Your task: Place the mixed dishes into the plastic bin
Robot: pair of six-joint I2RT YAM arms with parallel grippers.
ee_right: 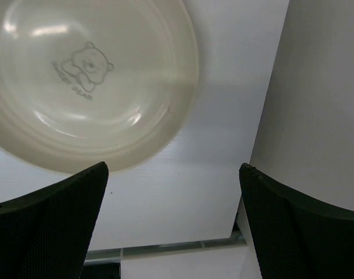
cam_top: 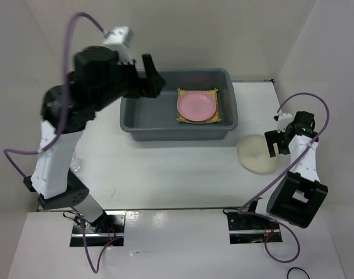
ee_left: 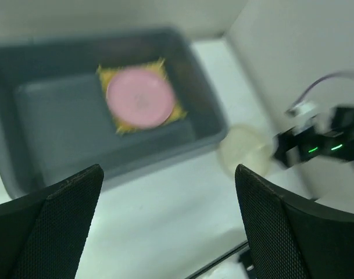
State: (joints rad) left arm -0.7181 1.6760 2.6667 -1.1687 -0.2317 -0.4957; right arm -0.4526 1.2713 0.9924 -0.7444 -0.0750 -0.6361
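Observation:
The dark grey plastic bin [cam_top: 130,119] stands at the back middle of the table. In its right half lies the yellow woven mat [cam_top: 218,118] with the pink plate [cam_top: 196,106] on top; both also show in the left wrist view, the mat [ee_left: 121,125] under the plate [ee_left: 140,99]. The cream plate [cam_top: 255,156] lies on the table right of the bin, with a bear print in the right wrist view [ee_right: 89,81]. My left gripper [cam_top: 155,81] hangs high over the bin's left end, open and empty [ee_left: 168,226]. My right gripper [cam_top: 277,146] is open and empty at the cream plate's right edge [ee_right: 174,226].
A faint clear cup-like shape [cam_top: 76,159] stands beside the left arm's lower link. White walls enclose the table on the left, back and right [ee_right: 322,104]. The table's near edge [ee_right: 165,251] runs by the right arm's base.

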